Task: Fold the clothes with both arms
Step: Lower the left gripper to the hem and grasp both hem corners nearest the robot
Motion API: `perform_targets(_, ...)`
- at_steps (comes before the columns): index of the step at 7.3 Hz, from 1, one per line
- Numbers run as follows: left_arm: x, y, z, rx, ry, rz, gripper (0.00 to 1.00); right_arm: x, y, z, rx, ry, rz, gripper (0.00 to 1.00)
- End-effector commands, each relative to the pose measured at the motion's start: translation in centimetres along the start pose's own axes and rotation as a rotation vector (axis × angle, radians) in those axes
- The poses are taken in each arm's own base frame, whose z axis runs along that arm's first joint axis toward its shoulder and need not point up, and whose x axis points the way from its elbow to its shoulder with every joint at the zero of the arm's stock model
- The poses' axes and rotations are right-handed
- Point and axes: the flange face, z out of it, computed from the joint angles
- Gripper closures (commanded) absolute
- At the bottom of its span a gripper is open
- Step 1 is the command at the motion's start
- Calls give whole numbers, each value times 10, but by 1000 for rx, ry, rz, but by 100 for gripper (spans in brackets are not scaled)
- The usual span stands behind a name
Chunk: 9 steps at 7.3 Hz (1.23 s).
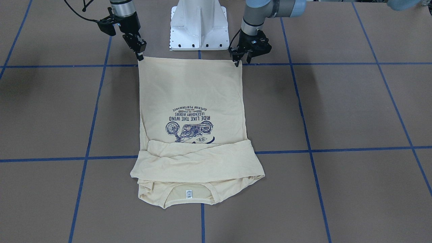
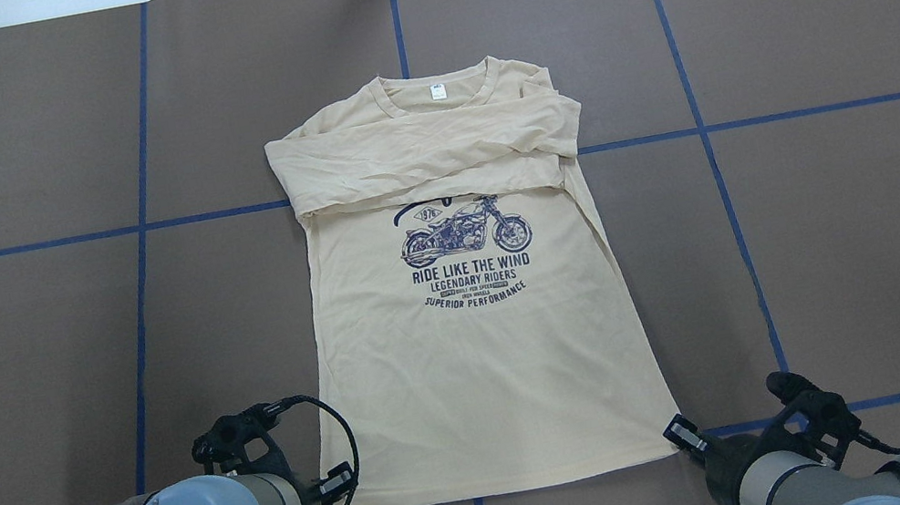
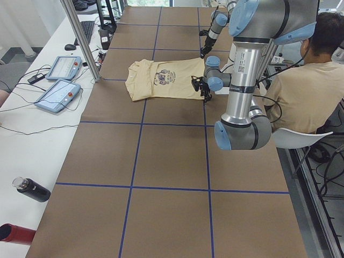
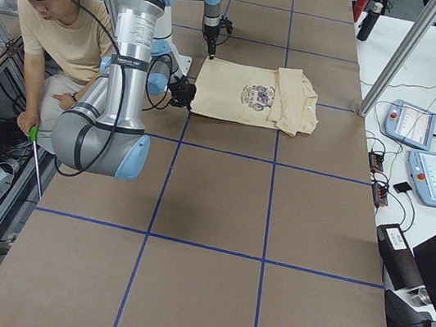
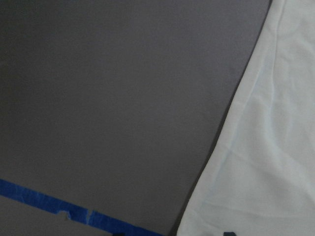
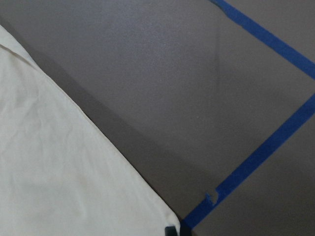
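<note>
The cream-yellow shirt [image 1: 192,87] lies flat on the table with the navy motorcycle print up [image 2: 478,359]. Both sleeves are folded across the chest below the neck label, and the hem lies toward the robot. My left gripper [image 1: 242,61] stands at one hem corner with its two fingers apart, low over the table [image 2: 341,484]. My right gripper [image 1: 140,56] stands at the other hem corner [image 2: 684,435], closed on the cloth. The wrist views show only the shirt's edge [image 5: 266,147] and corner [image 6: 59,172] on the brown table.
The white pedestal base [image 1: 198,27] stands between the arms, just behind the hem. Blue tape lines cross the brown table. A seated person [image 3: 301,91] is beside the robot. Two teach pendants [image 4: 420,146] and bottles [image 3: 32,189] lie on the far side table.
</note>
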Motion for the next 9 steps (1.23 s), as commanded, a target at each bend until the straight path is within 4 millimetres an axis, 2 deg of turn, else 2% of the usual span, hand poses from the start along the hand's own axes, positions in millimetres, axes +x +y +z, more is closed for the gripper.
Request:
perform_targets(1, 2, 2, -2, -14, 3, 1, 45, 0, 0, 0, 0, 0, 0, 100)
perform_targets(4, 1, 6, 0, -18, -2, 5, 47, 0, 0, 0, -1, 0, -1, 100)
perform_targets(5, 1, 7, 0, -19, -2, 6, 53, 0, 0, 0, -1, 0, -1, 100)
perform_targets(6, 2, 7, -2, -20, 2, 5, 85, 0, 0, 0, -1, 0, -1, 100)
perform_targets(7, 2, 7, -4, -22, 7, 5, 100, 1, 1, 0, -2, 1, -2, 100)
perform_targets(9, 3, 7, -6, -23, 11, 5, 100, 0, 0, 0, -1, 0, -1, 100)
